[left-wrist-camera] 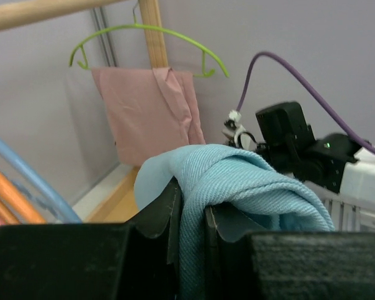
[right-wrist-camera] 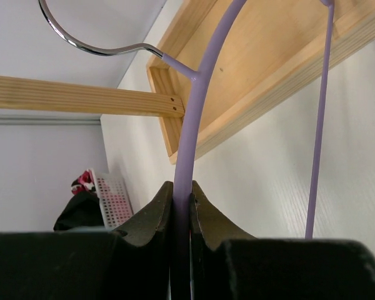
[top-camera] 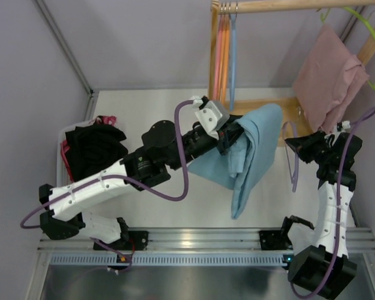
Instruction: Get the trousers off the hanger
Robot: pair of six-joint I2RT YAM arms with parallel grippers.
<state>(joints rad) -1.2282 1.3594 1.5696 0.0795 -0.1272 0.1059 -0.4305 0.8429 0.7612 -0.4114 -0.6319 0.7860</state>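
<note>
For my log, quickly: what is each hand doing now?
Left hand: closed on the blue trousers.
Right hand: closed on the purple hanger.

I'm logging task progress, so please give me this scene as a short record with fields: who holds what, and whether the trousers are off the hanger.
left gripper: shut on the light blue fabric trousers, which drape down from it
right gripper: shut on the thin purple hanger
trousers vs hanger: apart, hanger bare
progress: trousers appear removed
background: pink garment on a lime green hanger, hung from the wooden rack
far left: white basket of dark clothes
</note>
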